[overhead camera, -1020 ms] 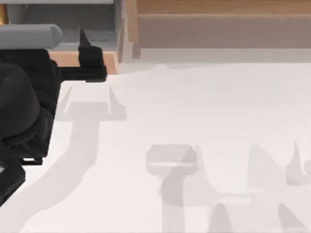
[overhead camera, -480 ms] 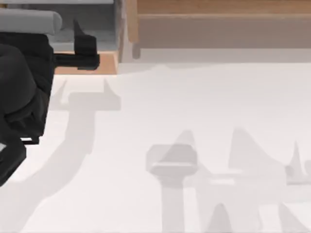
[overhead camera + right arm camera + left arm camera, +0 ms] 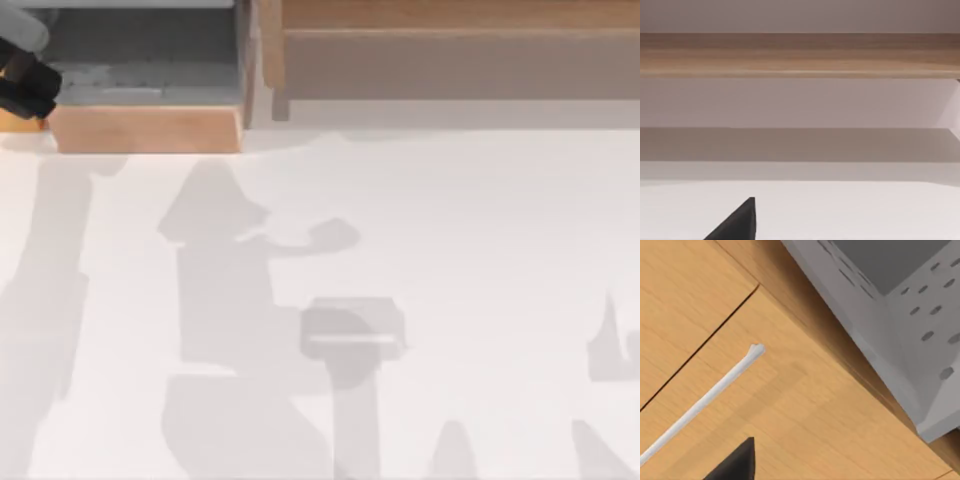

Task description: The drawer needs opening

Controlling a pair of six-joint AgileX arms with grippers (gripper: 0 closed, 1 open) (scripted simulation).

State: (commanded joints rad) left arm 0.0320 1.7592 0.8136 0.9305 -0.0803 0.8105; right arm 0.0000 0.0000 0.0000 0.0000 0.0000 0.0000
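An open compartment is seen in the wooden cabinet (image 3: 450,45) at the far edge of the floor (image 3: 450,250), on the left side of the top view; its wooden front is turned toward the floor and its grey inside (image 3: 140,60) lies bare behind that front; the drawer with the white handle, left of it, is not seen open. The left arm (image 3: 22,85) is seen as a dark shape at the top view's left margin, just beside the left end of the compartment front and well off the middle of the floor; contact between the two cannot be made out from above. In the left wrist view a dark tip of the left gripper (image 3: 735,465) is shown close before a wooden panel, near a thin white handle (image 3: 700,395) that runs slantwise across the wood; the tip is apart from the handle, which is not grasped; a dark seam is seen alongside the handle and a grey perforated wall beyond its upper end; whether the left gripper is released or clenched cannot be told. The right gripper (image 3: 735,225) is shown in its own wrist view as a dark tip above bare floor, facing a long wooden ledge (image 3: 800,55) well apart from it; nothing is seen held, and its state cannot be told either. Soft grey shadows are cast across the white floor.
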